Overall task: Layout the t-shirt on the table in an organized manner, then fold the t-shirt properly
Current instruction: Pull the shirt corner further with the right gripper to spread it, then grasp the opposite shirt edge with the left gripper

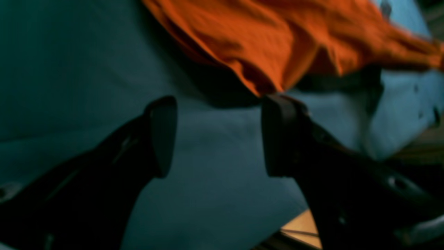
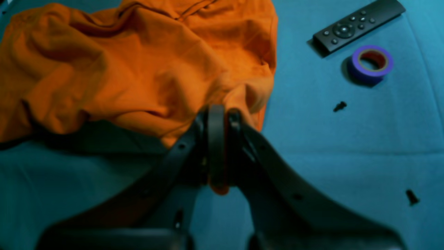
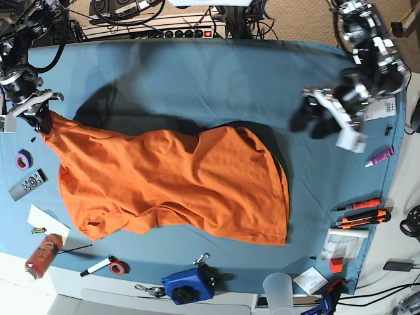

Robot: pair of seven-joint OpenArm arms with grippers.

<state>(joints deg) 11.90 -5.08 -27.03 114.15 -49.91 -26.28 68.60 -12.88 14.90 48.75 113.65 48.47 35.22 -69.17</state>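
Right wrist and base views show the right fingers (image 2: 218,119) pinched on the crumpled orange t-shirt (image 2: 138,66); left fingers (image 1: 218,135) gape empty above the teal table (image 1: 69,86)

Cable clutter (image 3: 164,20) behind; pale floor (image 3: 410,216) at side.

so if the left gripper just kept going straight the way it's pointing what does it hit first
Most likely the t-shirt. The open left gripper points across bare table toward the shirt's hanging orange edge, just beyond its fingertips in the left wrist view. Depth is unclear, so it might pass below the fabric and meet the cloth.
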